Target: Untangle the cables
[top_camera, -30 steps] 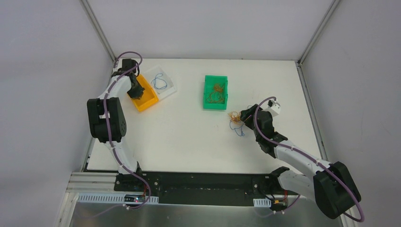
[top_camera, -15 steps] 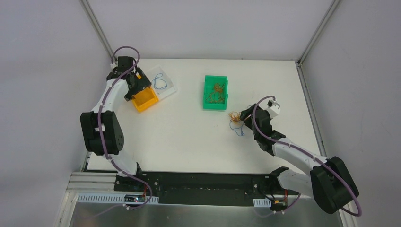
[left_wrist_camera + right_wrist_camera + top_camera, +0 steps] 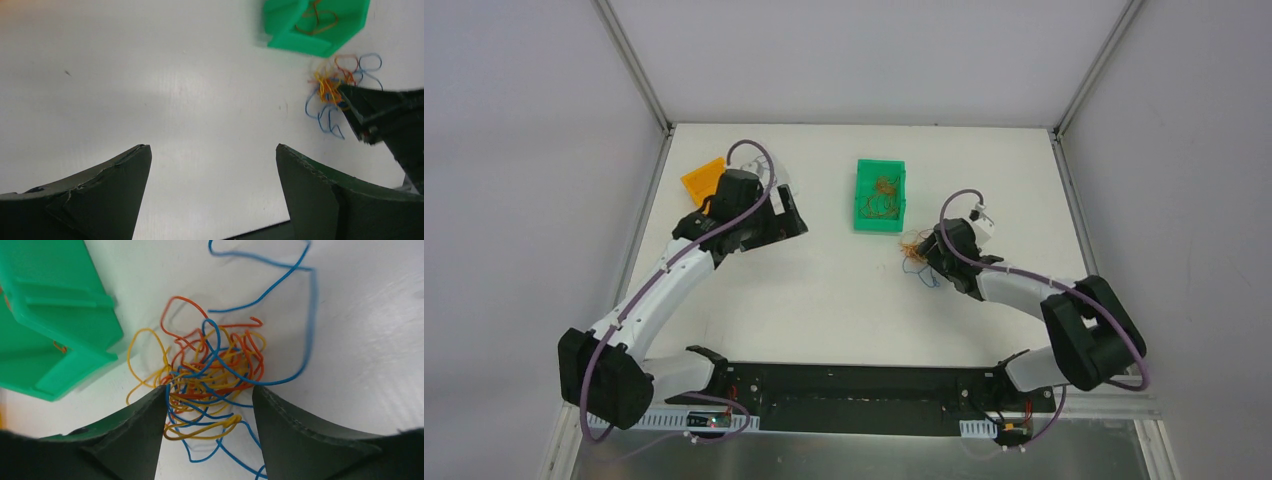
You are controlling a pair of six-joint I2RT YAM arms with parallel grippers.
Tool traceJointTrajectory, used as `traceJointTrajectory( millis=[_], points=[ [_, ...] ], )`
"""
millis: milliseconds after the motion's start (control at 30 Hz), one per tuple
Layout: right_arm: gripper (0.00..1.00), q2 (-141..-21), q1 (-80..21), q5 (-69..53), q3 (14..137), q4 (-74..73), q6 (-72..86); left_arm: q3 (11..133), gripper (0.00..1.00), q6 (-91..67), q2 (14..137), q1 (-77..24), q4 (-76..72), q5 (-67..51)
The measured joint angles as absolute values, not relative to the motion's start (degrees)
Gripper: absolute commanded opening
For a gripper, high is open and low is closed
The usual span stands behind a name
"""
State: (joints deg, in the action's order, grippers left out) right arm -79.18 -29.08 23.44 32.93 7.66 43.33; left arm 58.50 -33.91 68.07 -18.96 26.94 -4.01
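The cables [image 3: 215, 367] lie as one tangle of thin orange, blue and yellow wires on the white table, just right of the green bin [image 3: 50, 320]. My right gripper [image 3: 209, 395] is open and low over the tangle, with loose blue and yellow strands lying between its fingers. From above, the tangle [image 3: 914, 250] sits at the tip of the right gripper [image 3: 927, 252]. My left gripper [image 3: 212, 155] is wide open over bare table with nothing in it. Its view shows the tangle [image 3: 332, 85] far off to the right. Seen from above, the left gripper [image 3: 792, 214] hangs left of the middle.
The green bin [image 3: 881, 195] holds several more brownish-orange wires. An orange bin [image 3: 702, 180] sits at the back left, behind the left arm. Metal frame rails run along the table's left and right edges.
The left arm swung away from the orange bin toward the table's middle, and its gripper opened. The right gripper moved in closer over the tangle and widened slightly.
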Motion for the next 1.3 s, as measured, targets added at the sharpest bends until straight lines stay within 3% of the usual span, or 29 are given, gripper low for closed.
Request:
traceJointTrajectory(
  millis=[267, 467, 767, 1033, 1300],
  points=[
    [0.66, -86.59, -34.59, 9.98, 34.50, 18.06, 44.60, 50.98, 0.99, -35.05, 66.83, -26.30, 22.39, -7.42],
    [0.66, -85.23, -37.12, 7.44, 33.58, 19.90, 43.97, 49.84, 0.99, -35.62, 71.72, -31.22, 18.26, -8.99],
    [0.67, -71.02, -36.18, 18.22, 30.52, 17.85, 40.75, 56.29, 0.99, -35.27, 84.03, -38.00, 15.46, -8.97],
    [0.66, -65.65, -34.54, 30.74, 29.71, 11.68, 40.91, 64.31, 0.99, -34.94, 93.12, -43.99, 12.40, -8.73],
    [0.65, -63.57, -32.77, 33.69, 28.58, 9.93, 41.04, 65.54, 0.99, -34.89, 95.90, -45.04, 11.29, -8.73]
  ],
)
